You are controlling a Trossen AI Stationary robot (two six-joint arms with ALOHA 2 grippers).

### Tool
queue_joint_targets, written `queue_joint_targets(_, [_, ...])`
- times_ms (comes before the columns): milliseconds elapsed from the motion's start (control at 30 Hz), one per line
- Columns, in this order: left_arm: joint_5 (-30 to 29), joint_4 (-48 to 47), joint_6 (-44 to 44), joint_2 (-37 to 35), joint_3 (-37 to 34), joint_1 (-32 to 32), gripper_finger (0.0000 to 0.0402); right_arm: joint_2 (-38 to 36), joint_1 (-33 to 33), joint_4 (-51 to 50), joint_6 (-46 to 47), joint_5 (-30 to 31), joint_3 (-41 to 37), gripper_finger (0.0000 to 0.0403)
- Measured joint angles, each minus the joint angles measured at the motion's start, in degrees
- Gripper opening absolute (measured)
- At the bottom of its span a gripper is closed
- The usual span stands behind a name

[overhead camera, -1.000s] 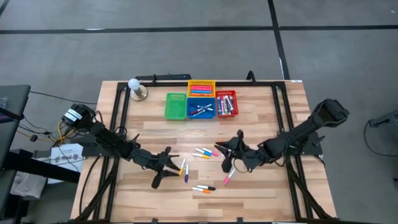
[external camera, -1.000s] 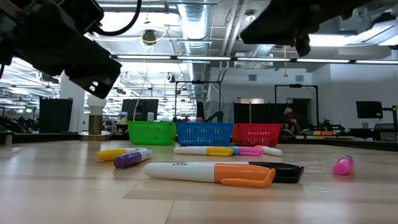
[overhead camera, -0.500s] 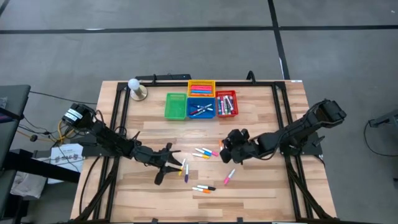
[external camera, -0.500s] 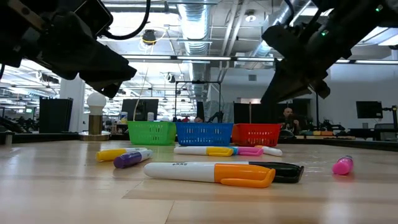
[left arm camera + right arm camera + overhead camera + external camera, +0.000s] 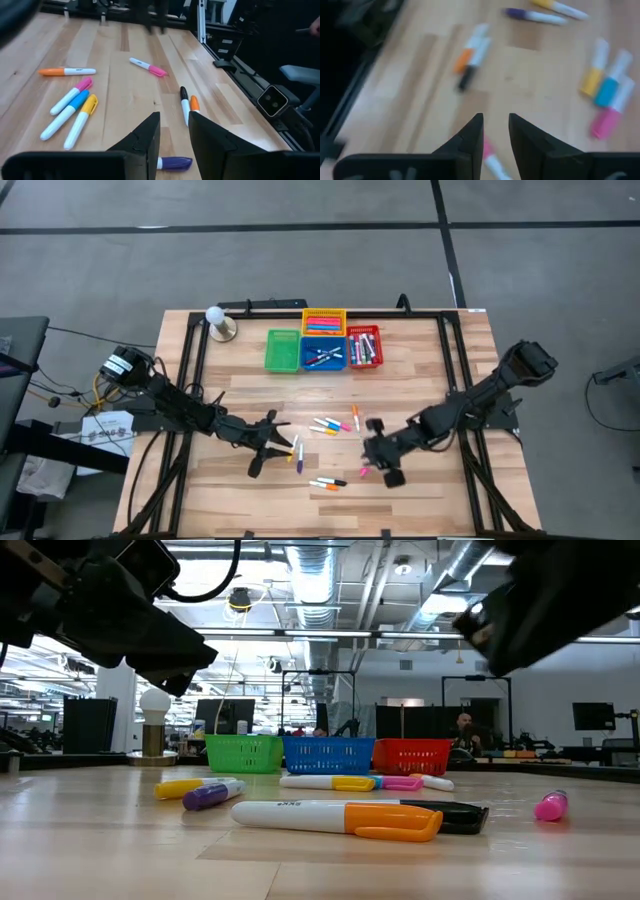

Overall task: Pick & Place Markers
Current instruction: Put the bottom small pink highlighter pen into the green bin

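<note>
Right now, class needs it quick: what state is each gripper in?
Left gripper: open, empty, above the purple marker.
Right gripper: open, empty, over the pink marker.

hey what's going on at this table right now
Two robot arms are sorting markers into small baskets at the table's far edge. Several markers lie loose mid-table. The right gripper hangs over a pink marker, fingers slightly apart, holding nothing. The left gripper waits above a purple marker, also empty. Some markers already sit in the baskets.

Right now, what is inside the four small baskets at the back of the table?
Markers lie in the orange basket, the blue basket and the red basket. The green basket looks empty. How many are stacked underneath cannot be seen.
</note>
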Motion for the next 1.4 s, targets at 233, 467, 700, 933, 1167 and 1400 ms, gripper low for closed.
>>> queue_joint_targets(233, [-0.1, 0.0, -0.7, 0.0, 0.0, -0.2, 0.0102, 0.0, 3.9, -1.1, -6.6, 0.2, 0.1, 0.0067])
queue_joint_targets(467, [0.0, 0.1, -0.7, 0.0, 0.0, -0.2, 0.0102, 0.0, 5.6, -0.8, -6.3, 2.7, 0.1, 0.0058])
queue_joint_targets(700, [0.0, 0.1, -0.7, 0.0, 0.0, -0.2, 0.0102, 0.1, 5.3, 4.0, -4.6, 3.2, 0.1, 0.0056])
queue_joint_targets(933, [0.1, 0.1, -1.2, 0.0, 0.0, -0.2, 0.0102, 0.1, 4.3, 2.9, -3.0, 3.1, 0.1, 0.0056])
queue_joint_targets(1167, [0.1, 0.1, -1.0, 0.0, 0.0, -0.2, 0.0102, 0.1, 2.4, 3.1, 0.0, 3.1, 0.1, 0.0056])
queue_joint_targets(1400, [0.1, 0.1, -1.0, 0.0, 0.0, -0.2, 0.0102, 0.1, 1.2, 1.4, 5.0, 3.3, 0.1, 0.0055])
